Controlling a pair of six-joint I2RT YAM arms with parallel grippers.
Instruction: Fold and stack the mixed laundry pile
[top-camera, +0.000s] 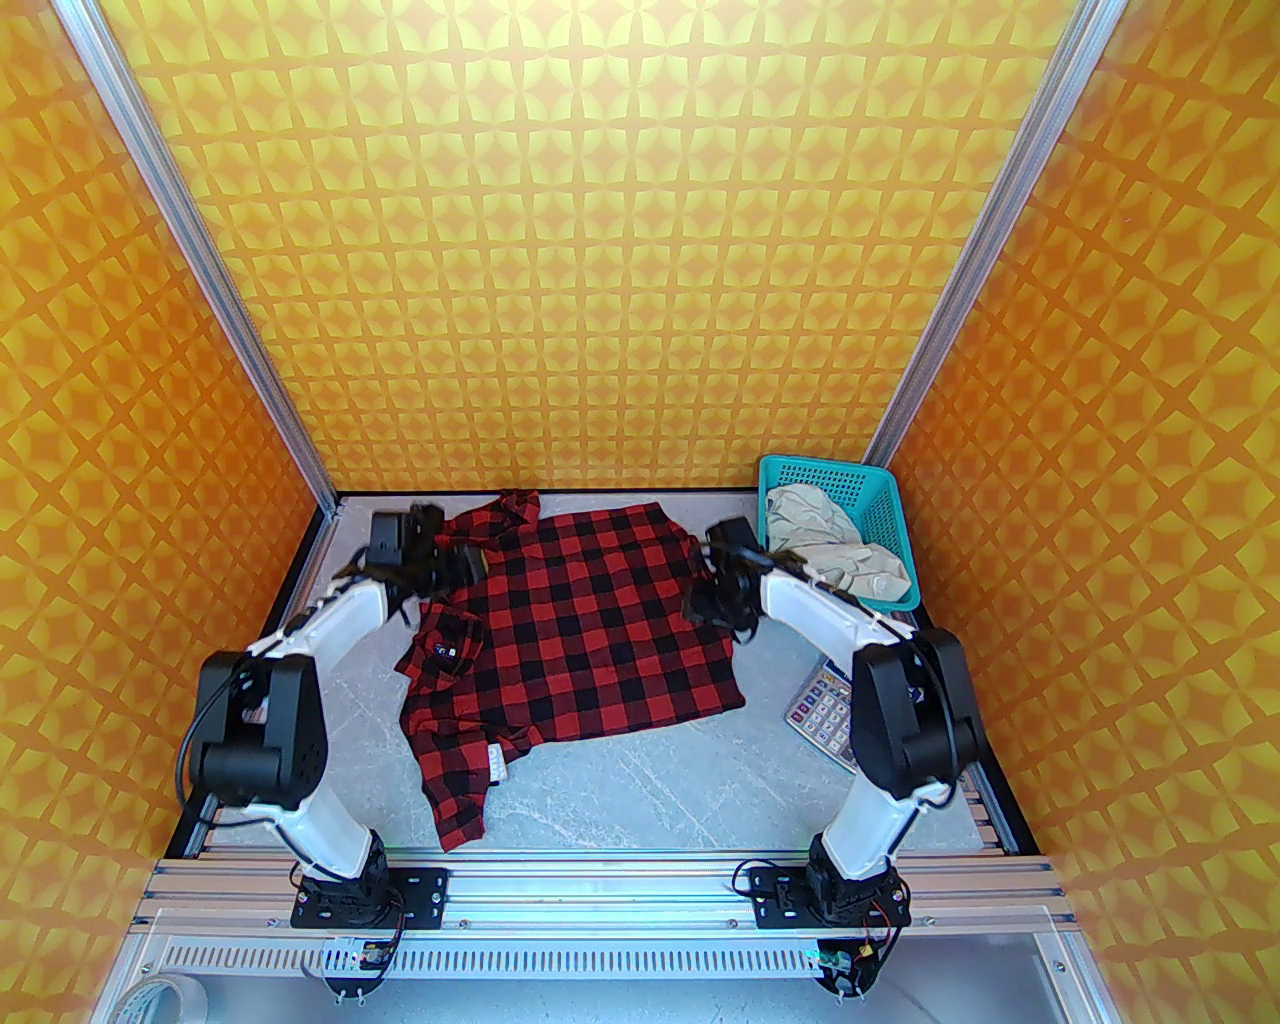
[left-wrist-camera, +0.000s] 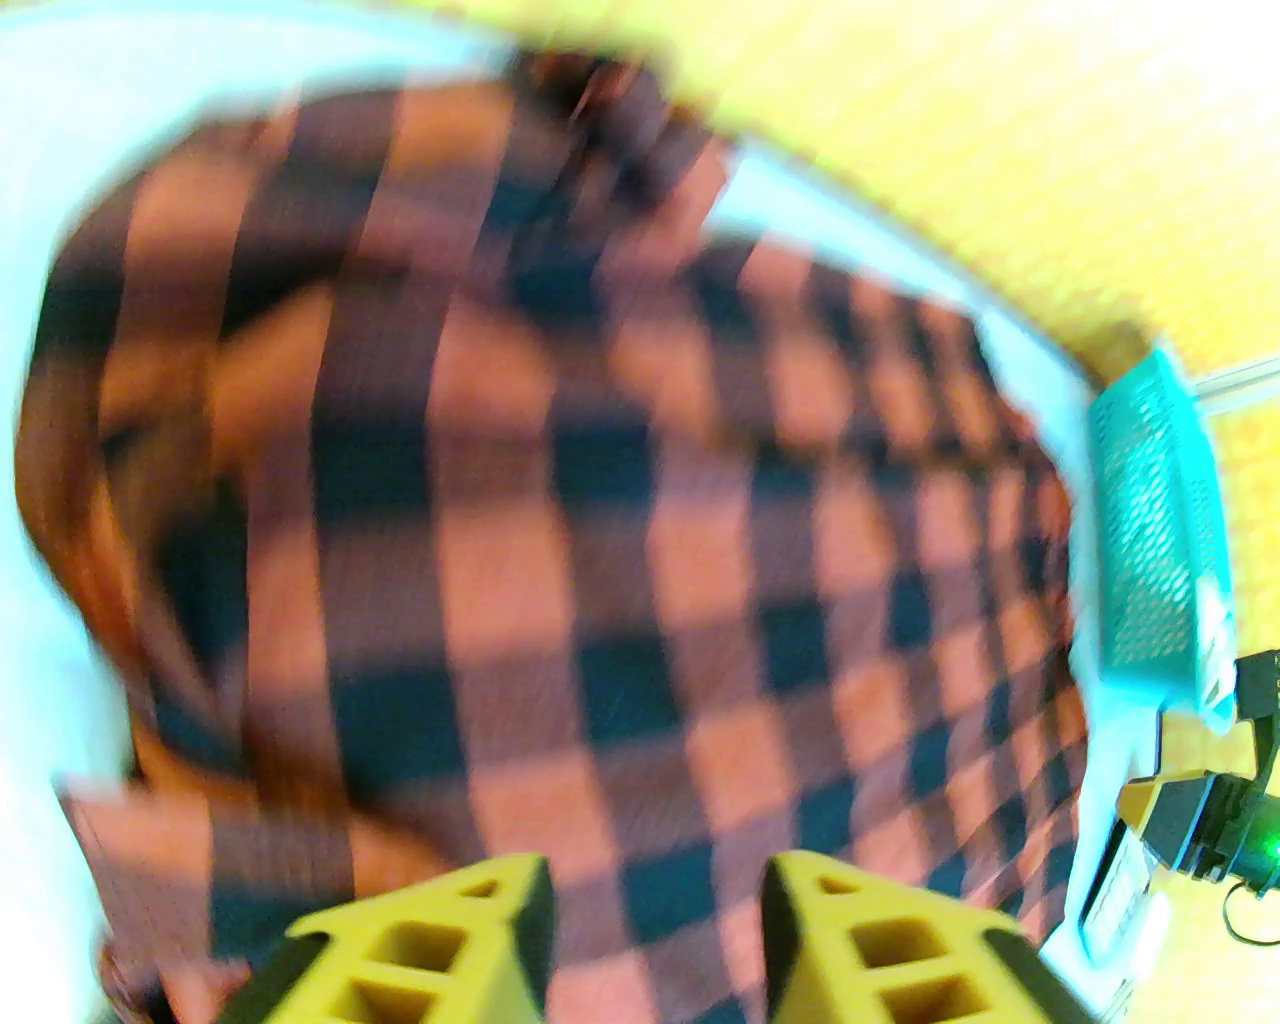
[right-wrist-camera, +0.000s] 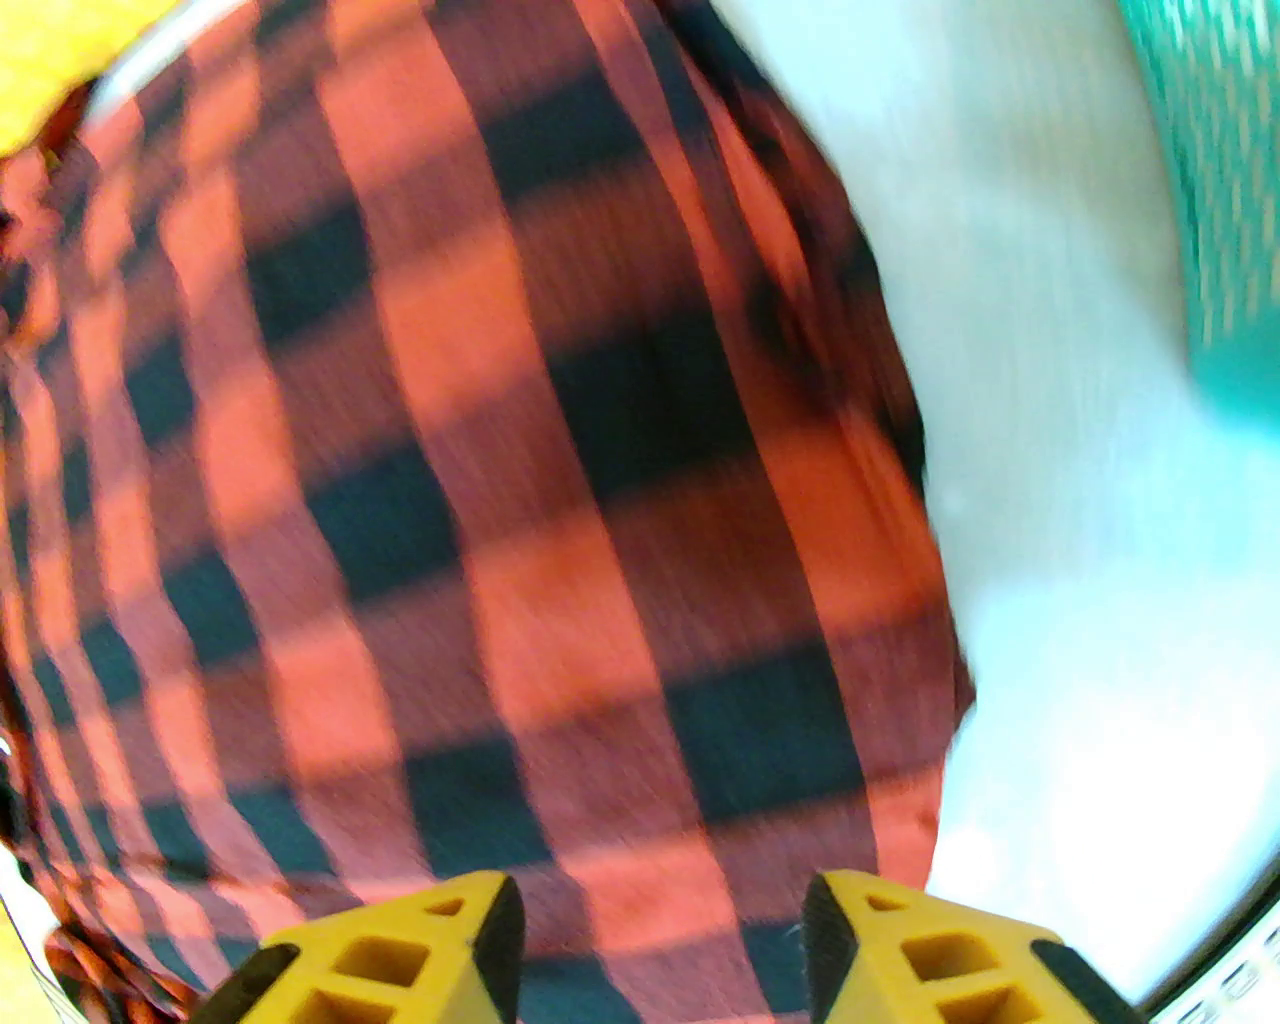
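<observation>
- Find checked shirt spread open at mid counter, rumpled along its left sleeve; judge no fold made yet.
- Find cream garment crumpled inside basket at far right corner, not yet laid out.
- Note left claw spread near shirt's collar corner, pinching nothing visible.
- Note right claw spread over shirt's right edge, likewise empty.
- Judge task at early stage: both folds and stacking outstanding.

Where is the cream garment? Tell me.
In the top view, the cream garment lies inside the teal basket at the far right corner of the table, beyond the calculator.
</observation>
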